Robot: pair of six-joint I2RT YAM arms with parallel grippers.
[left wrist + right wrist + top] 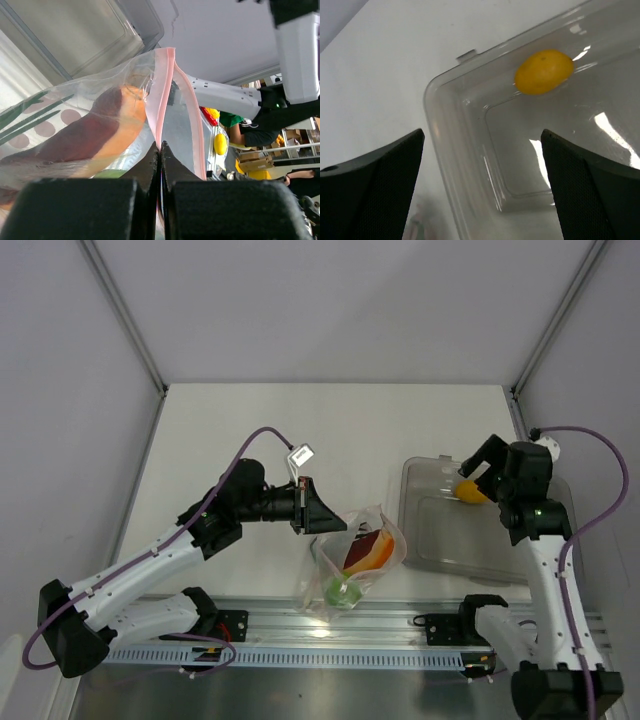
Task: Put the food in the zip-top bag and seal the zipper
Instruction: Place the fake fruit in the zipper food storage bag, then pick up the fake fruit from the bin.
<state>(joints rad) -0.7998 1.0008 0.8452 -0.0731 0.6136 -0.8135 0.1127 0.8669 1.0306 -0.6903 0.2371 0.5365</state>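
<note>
- Pink-red zipper [161, 90] of the zip-top bag [355, 560] sits pinched between the closed fingers of the left hand [160, 146], seen close up from the left wrist; the second strip of the mouth stands apart from it, leaving the bag open.
- Held by that edge, the crinkly bag hangs over the middle of the counter [250, 440] near its near edge, between the two arm bases.
- Inside the bag, a reddish-brown slice [368, 552] with an orange edge lies above a green round fruit [340, 592].
- At the right edge of the counter, the right hand [482, 150] hovers over a rigid clear tray [445, 125], fingers spread wide and gripping nothing.
- One yellow-orange round fruit [543, 71] rests inside the tray, close to its far left corner and apart from both black fingers.
</note>
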